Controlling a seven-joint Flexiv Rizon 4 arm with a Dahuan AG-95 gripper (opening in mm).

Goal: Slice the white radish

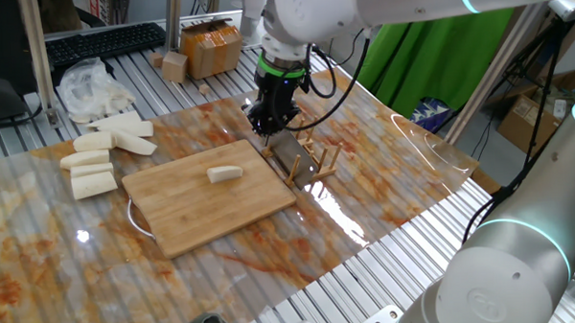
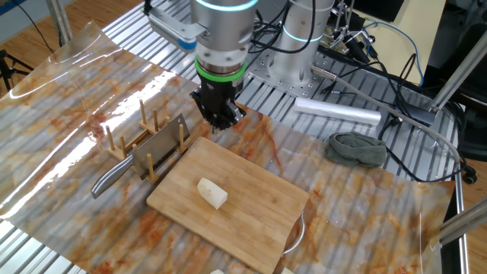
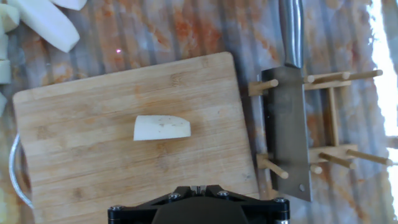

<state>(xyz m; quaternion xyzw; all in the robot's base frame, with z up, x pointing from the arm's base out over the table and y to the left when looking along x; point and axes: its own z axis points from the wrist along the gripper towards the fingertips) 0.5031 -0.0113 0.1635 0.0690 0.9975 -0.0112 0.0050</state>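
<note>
On board [image 3: 93, 155]: one white radish [image 3: 162, 127]

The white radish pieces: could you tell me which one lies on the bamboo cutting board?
Only the small white radish lies on the cutting board, alone near its middle. The larger radish sticks lie grouped on the marbled mat beside the board, near the white plastic bag.

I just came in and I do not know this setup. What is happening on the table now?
A robot arm is preparing to slice a white radish, which lies alone on the bamboo cutting board. The gripper hangs pointing down beside the board's edge, its fingers shut and holding nothing. The cleaver rests in its wooden rack next to the board, untouched. Larger radish sticks lie beside the board.
</note>
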